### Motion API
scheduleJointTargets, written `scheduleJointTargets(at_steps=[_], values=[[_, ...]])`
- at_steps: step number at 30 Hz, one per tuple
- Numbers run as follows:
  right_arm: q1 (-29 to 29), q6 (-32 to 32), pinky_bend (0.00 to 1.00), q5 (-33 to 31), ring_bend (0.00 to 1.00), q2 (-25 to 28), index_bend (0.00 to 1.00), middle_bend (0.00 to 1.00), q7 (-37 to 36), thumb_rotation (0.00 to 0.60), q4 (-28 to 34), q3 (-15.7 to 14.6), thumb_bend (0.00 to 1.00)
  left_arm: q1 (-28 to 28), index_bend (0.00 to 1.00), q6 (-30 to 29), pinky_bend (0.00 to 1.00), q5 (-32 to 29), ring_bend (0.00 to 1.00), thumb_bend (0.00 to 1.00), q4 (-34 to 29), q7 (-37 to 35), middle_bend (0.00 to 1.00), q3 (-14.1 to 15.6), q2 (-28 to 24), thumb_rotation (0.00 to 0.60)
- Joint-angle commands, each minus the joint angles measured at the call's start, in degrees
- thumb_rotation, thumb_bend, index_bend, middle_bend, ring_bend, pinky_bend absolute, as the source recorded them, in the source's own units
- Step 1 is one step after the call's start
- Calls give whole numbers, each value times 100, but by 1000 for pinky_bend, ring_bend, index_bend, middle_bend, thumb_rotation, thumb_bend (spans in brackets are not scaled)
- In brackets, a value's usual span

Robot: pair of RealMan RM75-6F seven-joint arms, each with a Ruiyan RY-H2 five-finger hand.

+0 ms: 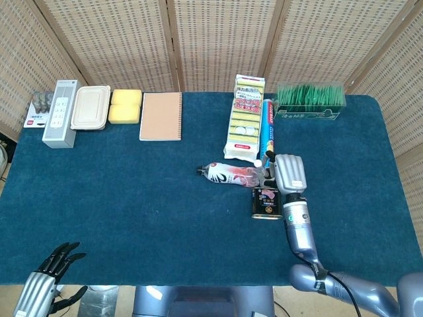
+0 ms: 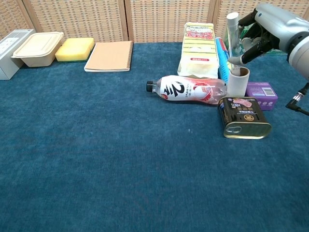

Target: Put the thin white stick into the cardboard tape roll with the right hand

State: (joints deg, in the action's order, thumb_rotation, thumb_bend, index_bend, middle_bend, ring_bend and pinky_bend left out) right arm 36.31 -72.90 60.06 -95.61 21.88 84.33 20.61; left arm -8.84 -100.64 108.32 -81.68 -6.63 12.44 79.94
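White stick point(image 2: 232, 36) pinched upright by right robot hand point(image 2: 263, 30); cardboard tape roll point(image 2: 237, 82) stood just below; left robot hand point(image 1: 49, 277) hung spread off counter point(image 2: 96, 145) edge.

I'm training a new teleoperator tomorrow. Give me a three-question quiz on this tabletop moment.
1. True or false: the thin white stick lies flat on the blue table.
2. Which robot hand holds the stick: A left, B right?
3. What stands upright directly below the stick?

Key: 1 false, it is held upright. 2 B. 3 The cardboard tape roll, beside the dark rectangular tin can.
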Motion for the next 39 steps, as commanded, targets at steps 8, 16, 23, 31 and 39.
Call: scheduleJointTargets(at_steps=[8,16,23,31,39], values=[[-3,11,577,-68,830,104,688,826,101,600,157,13,352,0,235,5,258,-4,105,181,3,0,146,-1,-2,600],[-26,18,577,-166,832,327,690,830,266,600,466,30,353,-5,235,-16,257,1,105,181,19,-25,146,-2,4,600],[-37,2,577,-216,833,559,690,830,497,600,764,1,353,-9,235,-51,258,22,105,181,40,-46,146,-3,9,600],[-21,-127,577,-185,842,800,690,840,780,600,1132,1,353,-12,235,-95,257,35,105,181,67,-91,146,-11,6,600],[-27,-213,582,-218,844,1063,690,841,1090,600,1565,-39,353,4,235,-111,257,13,105,181,86,-160,146,-35,-13,600]])
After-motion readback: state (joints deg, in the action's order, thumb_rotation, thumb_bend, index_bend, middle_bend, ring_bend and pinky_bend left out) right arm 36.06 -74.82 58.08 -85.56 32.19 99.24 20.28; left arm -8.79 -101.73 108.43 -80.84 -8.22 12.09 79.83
